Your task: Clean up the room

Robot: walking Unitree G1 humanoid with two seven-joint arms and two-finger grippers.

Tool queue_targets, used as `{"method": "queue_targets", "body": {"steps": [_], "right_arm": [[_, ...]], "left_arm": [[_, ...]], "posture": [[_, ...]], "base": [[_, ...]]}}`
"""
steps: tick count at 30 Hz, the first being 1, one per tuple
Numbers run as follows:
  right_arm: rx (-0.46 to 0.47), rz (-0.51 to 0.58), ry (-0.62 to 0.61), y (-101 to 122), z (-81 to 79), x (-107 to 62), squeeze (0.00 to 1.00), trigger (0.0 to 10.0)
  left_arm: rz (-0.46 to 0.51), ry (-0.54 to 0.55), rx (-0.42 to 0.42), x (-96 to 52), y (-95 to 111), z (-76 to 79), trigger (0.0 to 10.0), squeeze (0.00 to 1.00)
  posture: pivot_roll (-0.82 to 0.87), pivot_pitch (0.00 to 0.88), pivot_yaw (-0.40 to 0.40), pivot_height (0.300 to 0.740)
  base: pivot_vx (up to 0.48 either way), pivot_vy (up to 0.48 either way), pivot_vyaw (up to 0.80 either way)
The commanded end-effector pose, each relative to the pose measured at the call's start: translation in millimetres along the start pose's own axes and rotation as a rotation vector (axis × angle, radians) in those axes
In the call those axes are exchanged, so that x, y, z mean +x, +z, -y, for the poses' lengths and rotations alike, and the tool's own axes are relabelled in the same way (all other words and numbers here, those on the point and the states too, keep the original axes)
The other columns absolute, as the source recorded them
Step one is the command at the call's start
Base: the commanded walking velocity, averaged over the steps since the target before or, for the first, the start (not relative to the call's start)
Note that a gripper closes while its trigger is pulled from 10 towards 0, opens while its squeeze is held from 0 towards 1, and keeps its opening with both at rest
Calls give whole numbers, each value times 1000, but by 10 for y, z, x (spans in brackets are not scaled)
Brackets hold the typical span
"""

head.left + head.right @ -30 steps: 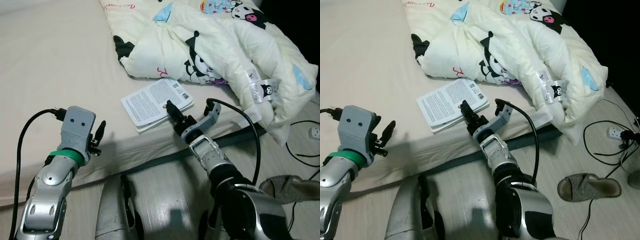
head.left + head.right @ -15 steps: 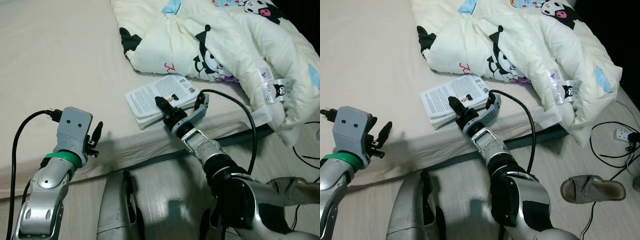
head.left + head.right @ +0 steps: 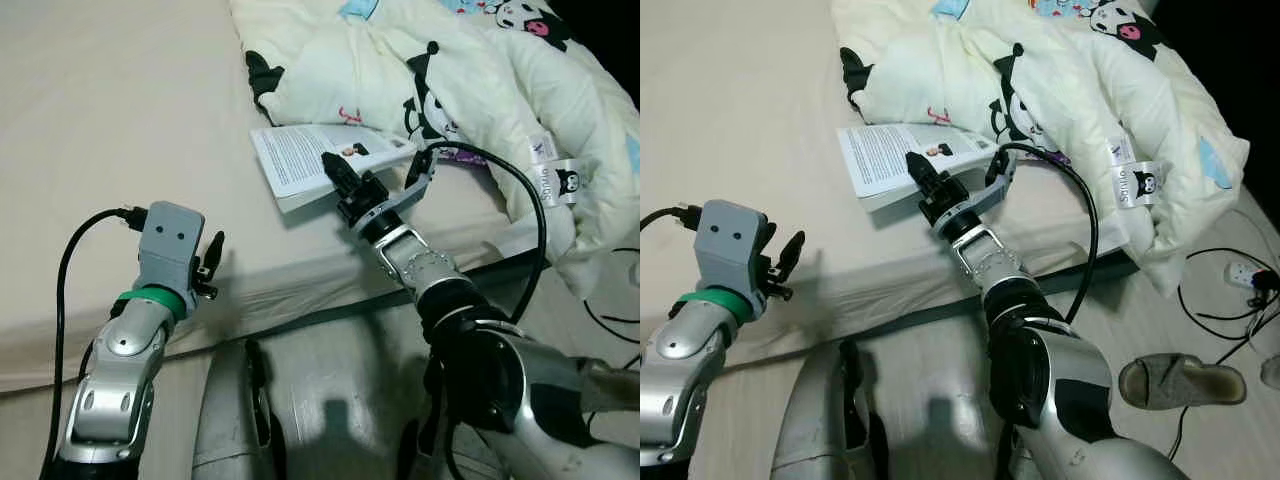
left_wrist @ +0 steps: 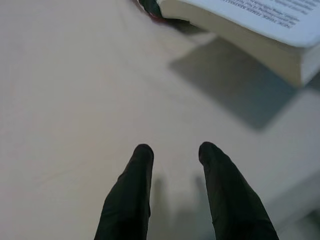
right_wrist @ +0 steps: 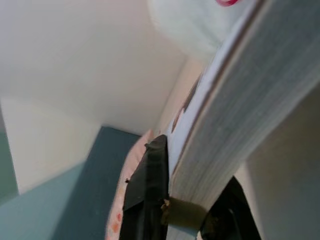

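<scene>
One white book (image 3: 325,165) is held up above the bed, close to the bed's (image 3: 110,120) near edge, the middle of its near side pinched between the closed fingers of the right gripper (image 3: 338,177), one finger above the cover and one below the pages. Just behind the book lies one rumpled cream comforter (image 3: 480,90) with cartoon prints, touching its far side. The left gripper (image 3: 210,265) hovers over bare sheet, well left of the book, fingers slightly parted and holding nothing. On the floor right of the bed lies one slipper (image 3: 1180,380), near black cables (image 3: 1230,310).
</scene>
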State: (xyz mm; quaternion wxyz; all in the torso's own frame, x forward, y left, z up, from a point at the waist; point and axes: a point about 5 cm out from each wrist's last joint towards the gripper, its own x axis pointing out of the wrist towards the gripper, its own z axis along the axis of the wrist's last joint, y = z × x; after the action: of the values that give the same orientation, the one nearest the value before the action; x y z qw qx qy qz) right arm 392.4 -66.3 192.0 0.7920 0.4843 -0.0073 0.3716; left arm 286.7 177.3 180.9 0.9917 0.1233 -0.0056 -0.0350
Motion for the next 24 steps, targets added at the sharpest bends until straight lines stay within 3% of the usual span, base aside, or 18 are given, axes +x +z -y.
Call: {"method": "queue_targets", "body": {"steps": [1, 2, 3, 5, 7, 8, 9, 10, 11, 12, 15, 17, 19, 20, 22, 23, 24], "right_arm": [[-150, -49, 169, 92, -270, 182, 0, 0], [-150, -49, 169, 92, -270, 182, 0, 0], [-415, -161, 281, 122, -450, 252, 0, 0], [-415, -161, 281, 122, -450, 252, 0, 0], [-607, -238, 311, 92, -489, 235, 0, 0], [-607, -238, 311, 92, -489, 235, 0, 0], [-696, -268, 275, 73, -434, 182, 0, 0], [-811, -299, 200, 61, -321, 80, 0, 10000], [-811, -299, 200, 61, -321, 80, 0, 10000], [-888, -318, 151, 51, -246, 4, 0, 10000], [-992, -266, -5, 129, -64, -315, 0, 10000], [-992, -266, -5, 129, -64, -315, 0, 10000], [-1004, -161, -139, 194, 1, -626, 0, 10000], [-1004, -161, -139, 194, 1, -626, 0, 10000], [-1035, -71, -289, 225, 39, -978, 0, 10000], [-1035, -71, -289, 225, 39, -978, 0, 10000], [-1082, -52, -348, 225, 51, -1121, 0, 10000]], "left_arm": [[-3, 12, -12, 42, -39, 18, 10000, 0], [-3, 12, -12, 42, -39, 18, 10000, 0], [61, 29, -45, 140, 106, 29, 10000, 0], [61, 29, -45, 140, 106, 29, 10000, 0], [108, 39, -66, 192, 217, 41, 10000, 0], [108, 39, -66, 192, 217, 41, 10000, 0], [129, 43, -74, 207, 269, 48, 10000, 0], [148, 52, -86, 213, 317, 44, 10000, 0], [148, 52, -86, 213, 317, 44, 10000, 0], [160, 58, -95, 216, 347, 42, 10000, 0], [186, 68, -88, 186, 384, 28, 10000, 0], [186, 68, -88, 186, 384, 28, 10000, 0], [188, 86, -74, 146, 357, -16, 10000, 0], [188, 86, -74, 146, 357, -16, 10000, 0], [171, 105, -61, 96, 295, -77, 10000, 0], [171, 105, -61, 96, 295, -77, 10000, 0], [160, 117, -44, 72, 245, -113, 10000, 0]], "posture": [[144, 127, 55, 460], [144, 127, 55, 460], [108, 90, 32, 460], [108, 90, 32, 460], [95, 72, 16, 460], [95, 72, 16, 460], [81, 61, 7, 460], [68, 54, -3, 460], [68, 54, -3, 460], [65, 52, -5, 460], [39, 39, -19, 460], [39, 39, -19, 460], [3, 17, -13, 460], [3, 17, -13, 460], [-25, 6, 0, 460], [-25, 6, 0, 460], [-41, 2, 7, 460]], "base": [[0, 0, 0], [0, 0, 0], [0, 0, 0], [0, 0, 0], [0, 0, 0], [0, 0, 0], [0, 0, 0], [0, 0, 0], [0, 0, 0], [0, 0, 0], [0, 0, 0], [0, 0, 0], [0, 0, 0], [0, 0, 0], [0, 0, 0], [0, 0, 0], [0, 0, 0]]}}
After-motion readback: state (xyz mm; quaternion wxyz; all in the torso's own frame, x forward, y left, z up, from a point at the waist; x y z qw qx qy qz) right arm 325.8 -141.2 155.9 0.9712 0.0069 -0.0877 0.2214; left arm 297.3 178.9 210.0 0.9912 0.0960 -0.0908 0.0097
